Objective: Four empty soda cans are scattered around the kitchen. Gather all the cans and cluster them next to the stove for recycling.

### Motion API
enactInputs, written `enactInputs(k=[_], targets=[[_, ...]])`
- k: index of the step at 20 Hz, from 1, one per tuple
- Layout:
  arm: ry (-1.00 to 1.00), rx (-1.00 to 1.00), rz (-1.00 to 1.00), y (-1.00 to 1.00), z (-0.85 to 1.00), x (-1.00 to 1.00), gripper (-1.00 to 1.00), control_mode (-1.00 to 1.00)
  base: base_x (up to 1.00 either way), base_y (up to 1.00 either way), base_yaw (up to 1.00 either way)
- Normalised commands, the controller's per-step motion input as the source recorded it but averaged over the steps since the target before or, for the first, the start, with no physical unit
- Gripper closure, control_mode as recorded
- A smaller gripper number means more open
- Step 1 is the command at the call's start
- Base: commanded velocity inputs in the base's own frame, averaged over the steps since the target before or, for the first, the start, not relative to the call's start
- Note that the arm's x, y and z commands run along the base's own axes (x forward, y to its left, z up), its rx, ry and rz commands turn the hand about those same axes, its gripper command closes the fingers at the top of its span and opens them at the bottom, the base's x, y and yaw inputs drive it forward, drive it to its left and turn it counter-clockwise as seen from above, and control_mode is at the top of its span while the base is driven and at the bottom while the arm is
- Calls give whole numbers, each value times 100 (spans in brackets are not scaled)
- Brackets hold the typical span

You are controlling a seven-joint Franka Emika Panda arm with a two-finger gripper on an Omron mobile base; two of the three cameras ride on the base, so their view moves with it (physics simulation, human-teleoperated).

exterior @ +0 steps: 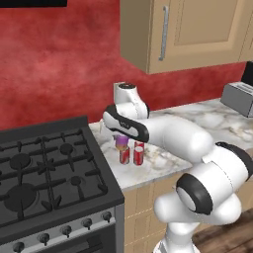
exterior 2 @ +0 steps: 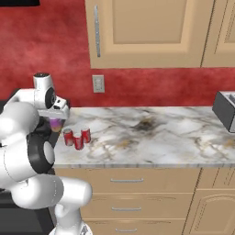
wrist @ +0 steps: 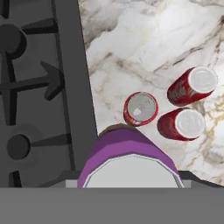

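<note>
While the claw (exterior: 121, 137) holds the purple can (exterior: 121, 142) well above the marble counter (exterior: 163, 163), the step wants a straight, slow descent. Set it upright on bare stone beside the three red cans (exterior: 131, 154), which stand close together near the stove (exterior: 49, 168), then open without knocking them. The white markings on the red cans are too small to read.
</note>
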Motion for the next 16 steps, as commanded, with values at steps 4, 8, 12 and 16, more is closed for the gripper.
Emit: enactInputs(k=[4,8,12,16], targets=[[0,0,28,-9,2,39,100,-100,0,0,0],[0,0,31,-6,-2,42,100,-100,0,0,0],[0,0,27,-10,-2,51,100,-100,0,0,0],[3,0,21,-3,-1,56,100,-100,0,0,0]])
